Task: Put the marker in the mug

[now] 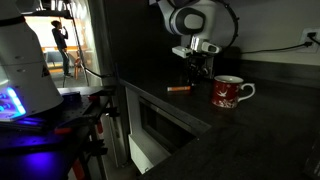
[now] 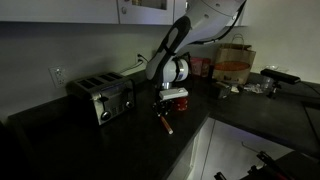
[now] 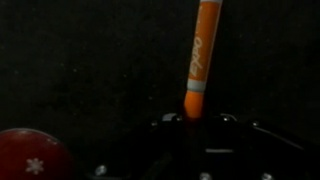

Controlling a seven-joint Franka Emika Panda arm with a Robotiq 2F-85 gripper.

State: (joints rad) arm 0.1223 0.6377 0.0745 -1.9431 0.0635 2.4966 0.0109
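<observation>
The orange marker (image 1: 179,89) lies flat on the dark counter, and it also shows in an exterior view (image 2: 165,122). In the wrist view the marker (image 3: 203,55) runs from the top edge down to my jaws. My gripper (image 1: 197,66) hangs just over the marker's end nearest the mug, fingers pointing down. Its dark jaws (image 3: 195,122) stand apart on either side of the marker's tip, mostly shut and still closing on it. The red mug (image 1: 228,92) with a white pattern and handle stands upright to the side of the gripper. Its red side shows at the wrist view's lower left (image 3: 30,158).
A silver toaster (image 2: 100,97) stands against the wall, beside a wall outlet (image 2: 57,74). A brown bag (image 2: 236,66) and small items sit further along the counter. The counter's front edge (image 1: 170,108) drops off close to the marker.
</observation>
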